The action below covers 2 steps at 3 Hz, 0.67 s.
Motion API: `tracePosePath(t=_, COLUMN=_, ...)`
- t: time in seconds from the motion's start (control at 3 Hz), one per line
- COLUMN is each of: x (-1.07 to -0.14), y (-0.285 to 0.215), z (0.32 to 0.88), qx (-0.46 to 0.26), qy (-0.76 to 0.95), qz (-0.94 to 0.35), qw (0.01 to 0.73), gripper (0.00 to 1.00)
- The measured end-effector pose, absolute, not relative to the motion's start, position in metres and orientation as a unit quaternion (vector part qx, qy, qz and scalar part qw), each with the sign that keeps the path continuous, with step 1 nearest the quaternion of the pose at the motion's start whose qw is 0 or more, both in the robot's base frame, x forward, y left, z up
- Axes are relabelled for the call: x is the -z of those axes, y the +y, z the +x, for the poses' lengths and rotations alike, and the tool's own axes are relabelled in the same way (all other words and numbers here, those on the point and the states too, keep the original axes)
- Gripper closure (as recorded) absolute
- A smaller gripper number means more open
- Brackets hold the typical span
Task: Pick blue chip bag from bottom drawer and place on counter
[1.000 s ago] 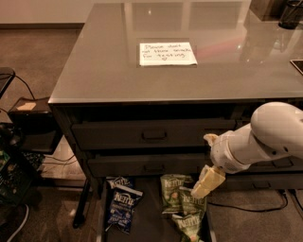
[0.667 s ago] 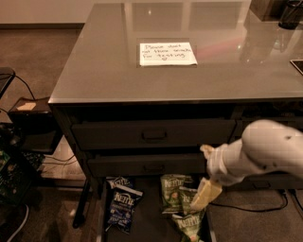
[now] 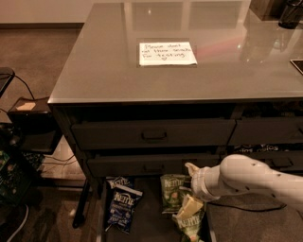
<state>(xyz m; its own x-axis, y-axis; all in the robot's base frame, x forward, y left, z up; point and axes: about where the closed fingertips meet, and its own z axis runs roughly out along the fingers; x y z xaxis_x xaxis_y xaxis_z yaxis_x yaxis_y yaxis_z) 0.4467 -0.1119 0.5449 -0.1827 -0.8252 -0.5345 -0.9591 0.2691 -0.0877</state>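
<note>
The blue chip bag (image 3: 122, 204) lies flat in the left part of the open bottom drawer (image 3: 147, 224), its white "Kettle" lettering facing up. My gripper (image 3: 188, 207) hangs low over the drawer's right part, right over two green Kettle bags (image 3: 172, 191), on the end of the white arm (image 3: 246, 178) that comes in from the right. The gripper is to the right of the blue bag and apart from it. The counter (image 3: 104, 66) spreads above, glossy grey, with a white handwritten note (image 3: 166, 53) on it.
Two shut drawers with recessed pulls (image 3: 154, 135) sit above the open one. A dark box (image 3: 28, 124) and cables stand on the floor at the left. A dark object (image 3: 291, 14) stands at the counter's far right corner.
My arm and gripper have moved down and to the left, lower into the drawer over the green bags. The blue bag has not moved.
</note>
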Motion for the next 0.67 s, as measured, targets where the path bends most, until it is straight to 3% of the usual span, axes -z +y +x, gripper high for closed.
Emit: tracePosePath(t=0.67, x=-0.465, y=-0.059, z=0.462, qx=-0.184, qy=0.735, qz=-0.604, qw=0.248, gripper=0.00)
